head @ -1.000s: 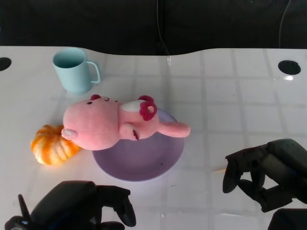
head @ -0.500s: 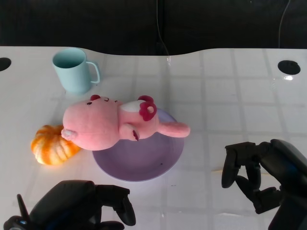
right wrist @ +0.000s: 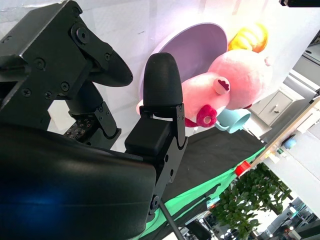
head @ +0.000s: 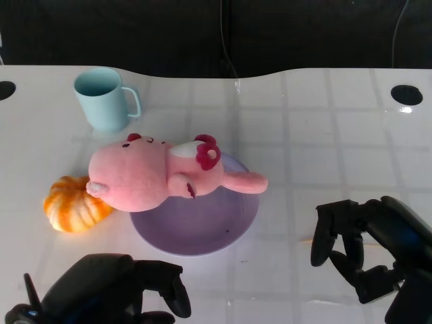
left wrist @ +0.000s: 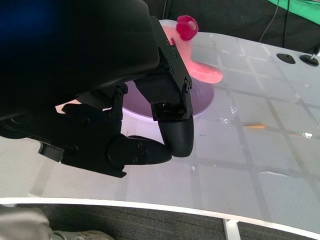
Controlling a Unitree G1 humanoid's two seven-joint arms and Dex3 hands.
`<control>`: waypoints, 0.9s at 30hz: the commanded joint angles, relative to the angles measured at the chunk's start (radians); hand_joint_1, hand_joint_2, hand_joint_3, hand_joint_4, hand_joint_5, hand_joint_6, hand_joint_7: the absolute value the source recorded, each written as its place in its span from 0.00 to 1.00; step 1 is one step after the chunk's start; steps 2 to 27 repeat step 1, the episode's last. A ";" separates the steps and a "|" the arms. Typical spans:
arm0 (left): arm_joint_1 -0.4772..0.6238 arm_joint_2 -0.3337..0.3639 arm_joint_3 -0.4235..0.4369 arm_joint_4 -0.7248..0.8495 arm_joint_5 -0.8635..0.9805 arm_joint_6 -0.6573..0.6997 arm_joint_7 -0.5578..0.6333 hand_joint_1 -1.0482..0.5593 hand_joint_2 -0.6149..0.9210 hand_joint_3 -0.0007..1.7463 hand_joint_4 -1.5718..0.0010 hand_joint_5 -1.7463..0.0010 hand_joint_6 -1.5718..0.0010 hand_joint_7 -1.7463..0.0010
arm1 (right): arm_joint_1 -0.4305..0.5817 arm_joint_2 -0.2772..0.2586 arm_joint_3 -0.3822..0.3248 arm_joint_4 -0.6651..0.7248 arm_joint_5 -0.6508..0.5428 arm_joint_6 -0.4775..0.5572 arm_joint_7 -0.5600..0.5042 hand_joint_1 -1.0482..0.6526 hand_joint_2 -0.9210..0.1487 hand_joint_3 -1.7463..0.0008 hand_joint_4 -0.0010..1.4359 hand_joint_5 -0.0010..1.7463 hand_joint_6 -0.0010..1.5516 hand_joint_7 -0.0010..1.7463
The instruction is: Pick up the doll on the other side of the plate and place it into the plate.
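Left hand (head: 115, 290) low at the near table edge, fingers curled in, holding nothing. Orange pumpkin (head: 75, 204) beyond it and slightly outboard, touching the doll's head. Teal mug (head: 104, 98) farther still, well apart from either hand. Pink doll (head: 158, 174) straight beyond left hand, lying on its side across the far rim of the purple plate (head: 202, 226) — head hanging off toward the pumpkin, one leg reaching toward the right hand's side. Plate just beyond left hand's fingertips, near. Right hand (head: 368, 246) off to the plate's other side, fingers closed, empty — doll up and inboard of it, not touching.
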 commanded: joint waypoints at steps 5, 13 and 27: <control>0.006 0.017 0.010 -0.014 -0.003 0.003 -0.012 0.47 1.00 0.20 0.58 0.11 0.51 0.47 | -0.004 -0.005 -0.011 0.000 0.010 0.005 0.003 0.65 0.64 0.17 0.64 0.98 0.59 0.72; 0.006 0.017 0.010 -0.014 -0.003 0.003 -0.012 0.47 1.00 0.20 0.58 0.11 0.51 0.47 | -0.004 -0.005 -0.011 0.000 0.010 0.005 0.003 0.65 0.64 0.17 0.64 0.98 0.59 0.72; 0.006 0.017 0.010 -0.014 -0.003 0.003 -0.012 0.47 1.00 0.20 0.58 0.11 0.51 0.47 | -0.004 -0.005 -0.011 0.000 0.010 0.005 0.003 0.65 0.64 0.17 0.64 0.98 0.59 0.72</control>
